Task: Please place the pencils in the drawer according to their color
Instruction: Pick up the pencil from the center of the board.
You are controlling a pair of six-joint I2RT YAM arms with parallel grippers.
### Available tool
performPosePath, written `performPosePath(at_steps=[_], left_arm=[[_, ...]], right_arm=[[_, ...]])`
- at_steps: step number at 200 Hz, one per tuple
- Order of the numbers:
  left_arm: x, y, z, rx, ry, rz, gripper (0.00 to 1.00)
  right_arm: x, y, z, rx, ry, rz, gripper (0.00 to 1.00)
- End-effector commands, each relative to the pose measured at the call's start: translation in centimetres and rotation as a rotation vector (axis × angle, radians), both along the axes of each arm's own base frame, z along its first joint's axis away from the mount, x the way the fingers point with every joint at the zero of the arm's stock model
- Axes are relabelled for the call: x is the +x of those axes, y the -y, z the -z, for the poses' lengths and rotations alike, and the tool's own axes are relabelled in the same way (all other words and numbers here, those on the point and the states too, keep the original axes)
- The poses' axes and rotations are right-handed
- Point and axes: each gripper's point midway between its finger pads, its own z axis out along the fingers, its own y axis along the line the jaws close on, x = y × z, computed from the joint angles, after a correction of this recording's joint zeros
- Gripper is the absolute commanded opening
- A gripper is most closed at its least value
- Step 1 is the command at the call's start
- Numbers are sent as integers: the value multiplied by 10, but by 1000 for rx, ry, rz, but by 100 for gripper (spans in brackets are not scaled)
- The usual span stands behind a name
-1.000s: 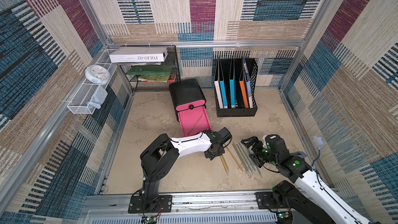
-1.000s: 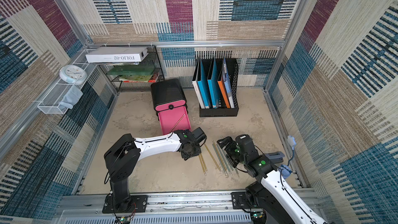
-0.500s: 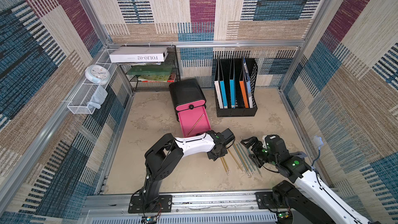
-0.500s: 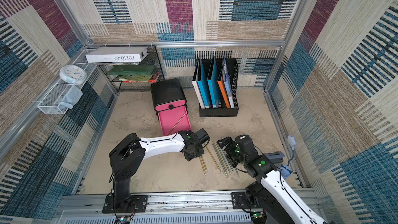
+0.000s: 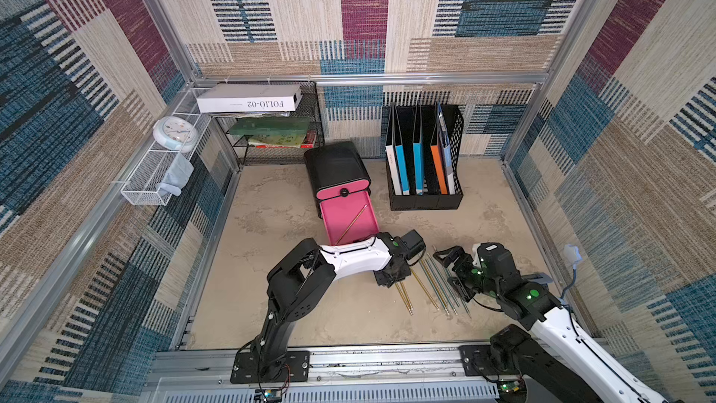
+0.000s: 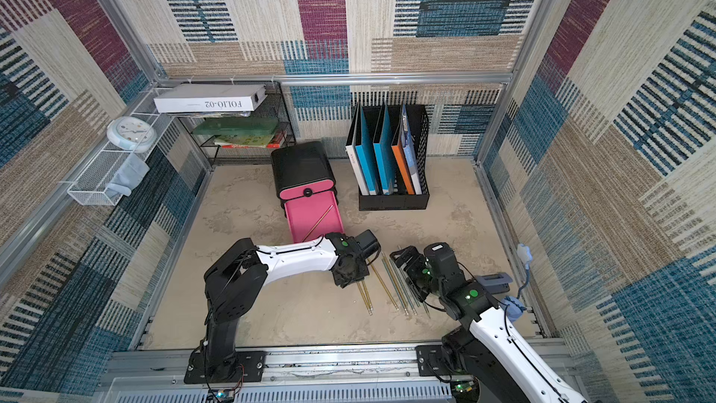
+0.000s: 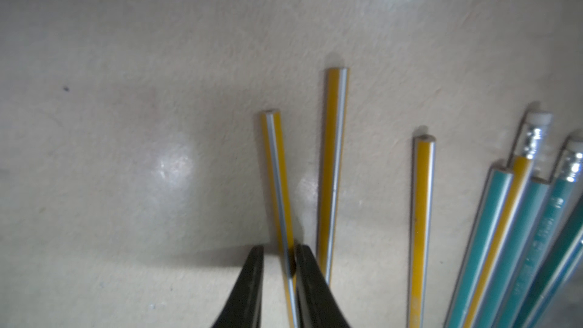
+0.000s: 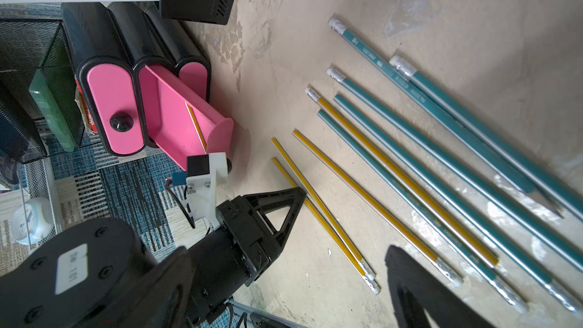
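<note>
Several yellow and teal pencils [image 5: 424, 288] lie in a fan on the table in front of the drawer [image 5: 335, 166], a black chest. Its middle pink tray [image 6: 314, 219] is pulled out with one yellow pencil [image 5: 352, 222] in it. My left gripper [image 7: 279, 257] is down on the fan's leftmost yellow pencil [image 7: 277, 168], jaws narrowly open astride it. One finger touches it and a slit shows at the other. A second yellow pencil [image 7: 332, 168] lies right beside. My right gripper [image 5: 449, 271] hovers wide open over the teal pencils [image 8: 441, 140], holding nothing.
A black file holder [image 5: 424, 157] with folders stands behind the pencils, right of the chest. A wire shelf [image 5: 271, 137] with books and a white box fills the back left corner. A clock [image 5: 174, 133] and wire basket [image 5: 151, 180] hang on the left wall.
My left gripper has moved only slightly over the yellow pencils, and its jaws have narrowed around one. The right arm has not moved.
</note>
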Motion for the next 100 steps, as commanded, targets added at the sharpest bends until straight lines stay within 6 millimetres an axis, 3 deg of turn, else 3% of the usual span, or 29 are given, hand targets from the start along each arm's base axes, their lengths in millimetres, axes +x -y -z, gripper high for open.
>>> performPosePath(at_steps=[1,69,100], left_arm=[[-13,-19,12,76,-54,-11,17],[-15,-25,8,81,-43,4,0],[-13,-26,-6,66,-8,37,0]], right_arm=[[1,-1,-2,11,10,-1,99],[1,-2,-3,15,11,-2,99],[2,-4,-3,20,15,-11,99]])
